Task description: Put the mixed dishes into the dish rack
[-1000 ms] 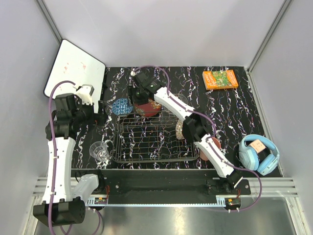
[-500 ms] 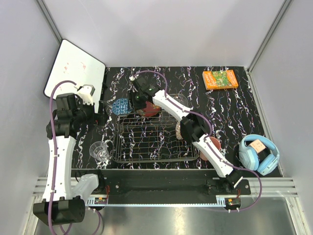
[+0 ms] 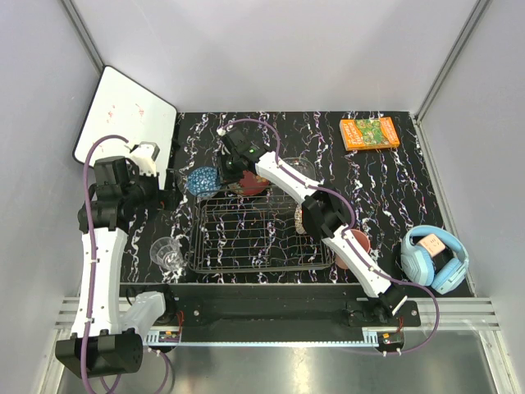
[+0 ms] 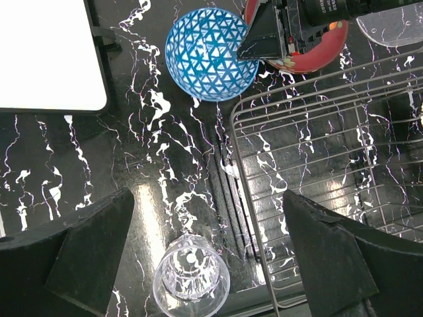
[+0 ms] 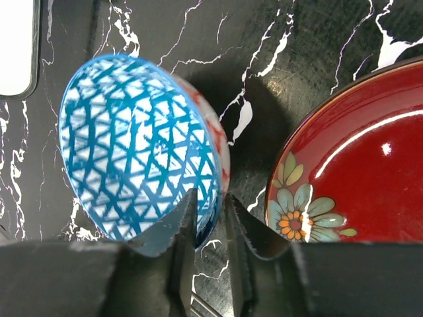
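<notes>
- Since the earlier frames the right gripper (image 5: 210,224) has been shifted left, off the red gold-patterned dish (image 3: 250,183) and onto the blue patterned bowl (image 5: 132,165). Its jaws have been narrowed.
- The left arm has not been moved.
- Nearest: the clear glass cup (image 4: 190,279) is stood upright on the black marbled table (image 3: 385,189), just off the near-left corner of the dish rack (image 3: 254,238).
- The left gripper (image 4: 211,264) is hung above the table at the rack's left edge, with the cup below it. Its fingers are spread wide and nothing is held.
- The rack is laid flat at mid-table. The beige-brown patterned bowl (image 3: 302,217) is seen within its outline at the right end, partly hidden by the right arm.
- The salmon-pink cup (image 3: 359,243) is seen just right of the rack, mostly covered by the same arm.
- The blue bowl sits on the table at the rack's far-left corner. It carries a blue triangle lattice on white inside and red marks outside, and appears tilted in the wrist view.
- Its rim is pinched between the right fingers, one inside the wall and one outside.
- The red dish, glossy with a flower motif, lies just right of the bowl.
- The clear glass bowl (image 4: 395,23) lies beyond the red dish.
</notes>
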`<state>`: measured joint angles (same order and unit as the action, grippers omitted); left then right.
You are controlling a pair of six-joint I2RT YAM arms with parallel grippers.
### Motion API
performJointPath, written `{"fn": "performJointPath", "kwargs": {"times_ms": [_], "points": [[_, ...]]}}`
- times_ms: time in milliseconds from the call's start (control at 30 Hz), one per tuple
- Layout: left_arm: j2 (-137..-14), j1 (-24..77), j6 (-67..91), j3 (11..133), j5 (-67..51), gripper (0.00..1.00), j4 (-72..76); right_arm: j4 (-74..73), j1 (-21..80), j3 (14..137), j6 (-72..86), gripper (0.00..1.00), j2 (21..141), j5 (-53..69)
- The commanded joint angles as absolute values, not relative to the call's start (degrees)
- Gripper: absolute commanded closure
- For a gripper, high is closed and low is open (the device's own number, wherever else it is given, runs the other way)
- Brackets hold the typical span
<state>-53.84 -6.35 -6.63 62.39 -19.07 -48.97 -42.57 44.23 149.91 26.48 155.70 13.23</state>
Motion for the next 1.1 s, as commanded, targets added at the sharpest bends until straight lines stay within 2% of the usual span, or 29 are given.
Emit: {"fn": "performJointPath", "kwargs": {"times_ms": [0,67,100,167,600,900,1067], "points": [[-53.5,-6.6,-7.5,63.0,-20.1,0.01,-45.9,-40.8,44.8,150.5,26.5,0.77,156.8,14.9],[-53.4,-6.6,-7.6,63.1,-20.1,0.01,-45.9,-40.9,44.8,150.4,26.7,0.83,156.9,14.8],[-53.4,-6.6,-7.6,63.2,-19.9,0.01,-46.0,-41.0,44.8,150.3,26.5,0.91,157.0,14.8],[-53.3,-6.6,-7.9,63.2,-19.6,0.01,-45.9,-41.3,44.8,150.3,26.5,1.0,156.8,14.1],[-52.8,-6.6,-8.5,62.7,-18.2,0.01,-45.8,-42.6,44.8,150.8,20.7,1.0,147.1,0.4],[-52.3,-6.6,-9.2,61.9,-17.7,0.01,-45.9,-47.0,44.8,147.4,12.7,1.0,134.0,-23.2],[-52.0,-6.6,-9.5,61.5,-17.6,0.01,-45.8,-56.5,45.4,143.6,11.3,1.0,126.5,-34.9]]}}
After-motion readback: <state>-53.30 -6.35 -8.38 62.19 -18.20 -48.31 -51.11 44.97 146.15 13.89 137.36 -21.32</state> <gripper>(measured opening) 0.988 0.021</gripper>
